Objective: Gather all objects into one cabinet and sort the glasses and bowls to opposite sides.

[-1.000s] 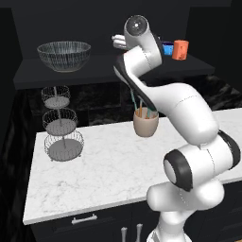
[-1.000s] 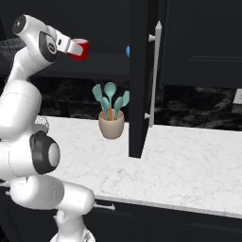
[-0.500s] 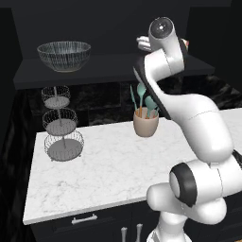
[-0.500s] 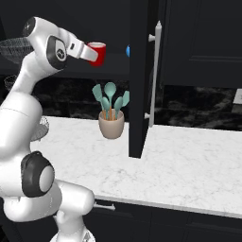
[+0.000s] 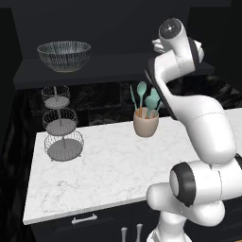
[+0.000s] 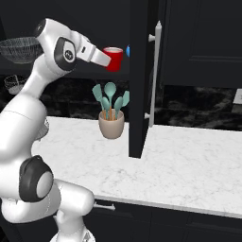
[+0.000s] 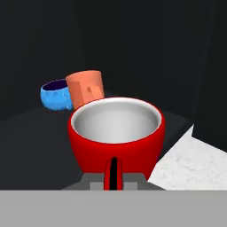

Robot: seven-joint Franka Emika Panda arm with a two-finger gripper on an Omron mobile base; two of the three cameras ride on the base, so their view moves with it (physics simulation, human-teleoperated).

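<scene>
My gripper (image 6: 107, 58) is shut on the small red cup (image 6: 114, 59), holding it upright at shelf height just left of the open cabinet door (image 6: 141, 94). In the hand view the red cup (image 7: 116, 133) sits right above my gripper (image 7: 114, 178), with the orange mug (image 7: 86, 88) and the small blue bowl (image 7: 55, 95) close together farther back on the dark cabinet shelf (image 7: 31, 133). The striped see-through bowl (image 5: 64, 56) stands at the left end of the shelf (image 5: 113, 66). The arm hides the cup in the left base view.
A beige utensil pot (image 6: 111, 125) with teal spoons stands on the marble counter (image 6: 189, 165) below the cup. A three-tier wire basket stand (image 5: 60, 126) is at the counter's left. The door's pale bar handle (image 6: 155, 75) is right of the cup.
The arm has swung right, carrying the red cup closer to the open door and the mug and blue bowl. The grip has stayed shut.
</scene>
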